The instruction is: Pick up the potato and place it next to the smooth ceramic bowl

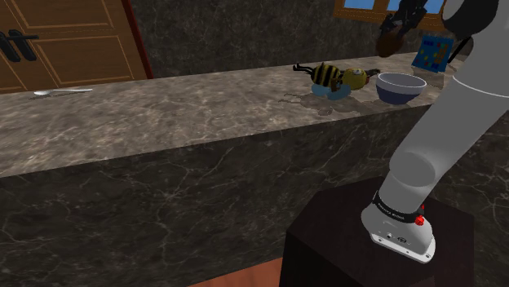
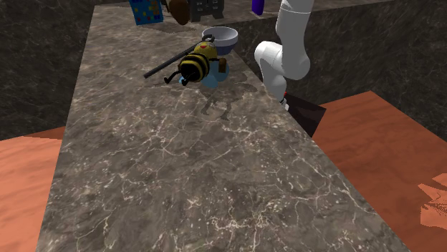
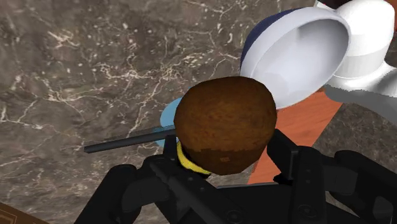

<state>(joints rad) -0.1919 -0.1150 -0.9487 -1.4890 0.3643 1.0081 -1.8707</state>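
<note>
My black gripper (image 3: 226, 154) is shut on a round brown potato (image 3: 225, 123) and holds it in the air above the marble counter. In the shoulder view the gripper (image 1: 401, 24) and the potato (image 1: 388, 41) hang above and just behind the bowl (image 1: 400, 86). The bowl is white inside and dark blue outside, and it stands at the counter's near edge. From the wrist, the bowl (image 3: 298, 56) lies just beyond the potato. In the second exterior view the potato (image 2: 179, 9) and gripper (image 2: 204, 7) sit at the top edge, above the bowl (image 2: 220, 36).
A yellow-and-black bee toy (image 1: 330, 76) with a dark rod lies on its light blue wings (image 1: 330, 92) next to the bowl. A colourful box (image 1: 430, 53) stands behind it. A spoon (image 1: 61, 92) lies far along the counter (image 1: 179, 114). A wooden door (image 1: 65, 41) is behind.
</note>
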